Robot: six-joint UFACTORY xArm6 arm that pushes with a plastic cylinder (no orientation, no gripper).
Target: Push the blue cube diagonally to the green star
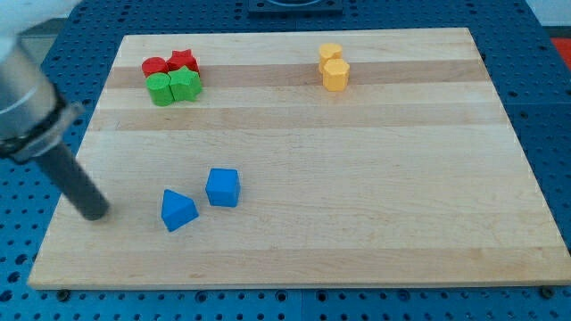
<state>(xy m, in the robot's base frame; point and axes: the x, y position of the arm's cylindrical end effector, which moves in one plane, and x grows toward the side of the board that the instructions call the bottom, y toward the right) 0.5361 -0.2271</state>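
From where I stand, the push has not begun. The blue cube (223, 187) sits in the lower left part of the wooden tabletop (375, 178), just beside a blue triangular block (177, 209) that lies to its lower left; the two look close but I cannot tell if they touch. The green star (186, 86) is well apart from the cube, up near the view's top left, packed in a tight cluster with a green round block (161, 89), a red round block (154, 66) and a red star (183, 61). Two yellow blocks (334, 68) stand together near the view's top, out of the way.

This arm carries no jaws at all, only a dark rod. My tip (93, 212) is moving near the board's left edge, to the left of the triangular block and apart from both blue pieces.

So, in my judgement, everything remains: the tip must get round to the cube's lower right side, then drive it up and leftward toward the star, without dragging the triangular block along.
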